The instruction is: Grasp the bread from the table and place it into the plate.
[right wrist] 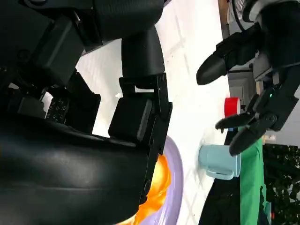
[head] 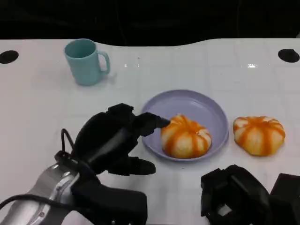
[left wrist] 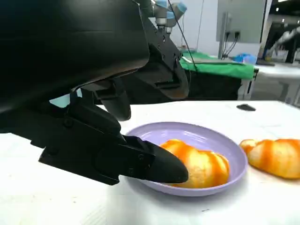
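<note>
**Bread: one bun in the plate, one on the worktop**

The bread (head: 185, 136) in question is seen lying inside the plate (head: 206, 105), toward its near rim. The left robot hand (head: 115, 138) is held just beside it, at the plate's left edge, with its fingers (left wrist: 154, 164) spread; one fingertip reaches to the bun's side, and whether it touches cannot be told. Nothing is gripped: the left robot hand is released. The right robot hand (head: 236, 194) is seen low at the near edge of the worktop (head: 37, 108), close to the plate's near right side; it is partly cut off in the head view, and its fingers are curled.

A second bun (head: 259, 135) rests on the worktop just right of the plate, apart from its rim. A teal mug (head: 86, 62) stands well away at the far left.

The placing step is judged to be done for the bun in the plate. The left robot hand would best be drawn back up and to the left, fingers kept apart, so that the bun is not dragged over the rim and the plate is not nudged. If the second bun is also wanted, it is better reached by the right robot hand, gripped across its sides and lowered into the plate's free far half.
</note>
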`<state>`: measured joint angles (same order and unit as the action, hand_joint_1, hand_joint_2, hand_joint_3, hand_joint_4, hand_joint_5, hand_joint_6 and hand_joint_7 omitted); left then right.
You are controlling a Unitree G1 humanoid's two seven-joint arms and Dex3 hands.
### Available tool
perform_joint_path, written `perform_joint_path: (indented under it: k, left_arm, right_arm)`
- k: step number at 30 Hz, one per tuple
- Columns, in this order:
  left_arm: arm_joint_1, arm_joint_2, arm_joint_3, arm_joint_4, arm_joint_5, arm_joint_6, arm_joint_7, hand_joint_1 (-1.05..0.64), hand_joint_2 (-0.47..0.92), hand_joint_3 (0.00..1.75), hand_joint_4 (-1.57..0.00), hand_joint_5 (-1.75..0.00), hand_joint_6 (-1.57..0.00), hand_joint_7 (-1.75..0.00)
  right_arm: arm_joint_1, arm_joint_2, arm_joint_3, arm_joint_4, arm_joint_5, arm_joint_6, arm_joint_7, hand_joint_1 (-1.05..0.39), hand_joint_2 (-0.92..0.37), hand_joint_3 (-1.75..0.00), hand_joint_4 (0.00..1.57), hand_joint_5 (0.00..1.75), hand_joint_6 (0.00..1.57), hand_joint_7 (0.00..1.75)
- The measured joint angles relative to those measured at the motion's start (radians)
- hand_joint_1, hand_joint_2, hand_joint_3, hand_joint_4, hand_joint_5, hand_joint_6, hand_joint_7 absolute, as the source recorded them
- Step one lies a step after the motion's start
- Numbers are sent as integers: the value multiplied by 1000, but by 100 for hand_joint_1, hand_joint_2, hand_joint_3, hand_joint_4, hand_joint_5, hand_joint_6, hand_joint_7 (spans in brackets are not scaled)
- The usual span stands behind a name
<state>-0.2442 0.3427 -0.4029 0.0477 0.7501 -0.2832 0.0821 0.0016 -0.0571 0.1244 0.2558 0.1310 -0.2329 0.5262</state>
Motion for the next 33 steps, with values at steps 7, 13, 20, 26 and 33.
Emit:
perform_joint_path:
  k: [7,13,20,26,33]
  left_arm:
    - [77,0,53,29,-50,-148,113,-64,92,25,-76,-110,-83,-37]
    - [116,-7,87,94,-119,-289,178,-66,92,29,-79,-145,-68,-107]
    - [154,-51,116,158,-270,-405,169,-67,92,35,-72,-174,-52,-153]
    - [189,-92,127,208,-450,-459,77,-66,92,37,-75,-175,-53,-168]
    - [218,-134,133,244,-662,-459,-98,-69,92,41,-82,-175,-57,-175]
  right_arm:
    - [-1,0,-2,2,0,0,-1,-105,-12,-120,157,124,157,95]
    - [-2,0,-1,3,0,0,0,-105,-12,-119,157,123,157,94]
    - [-7,0,-3,10,3,0,8,-105,-12,-118,157,123,157,94]
    - [-8,0,-3,15,4,0,9,-105,-12,-117,157,123,157,93]
    - [-8,0,-3,15,11,0,13,-105,-13,-116,157,124,157,94]
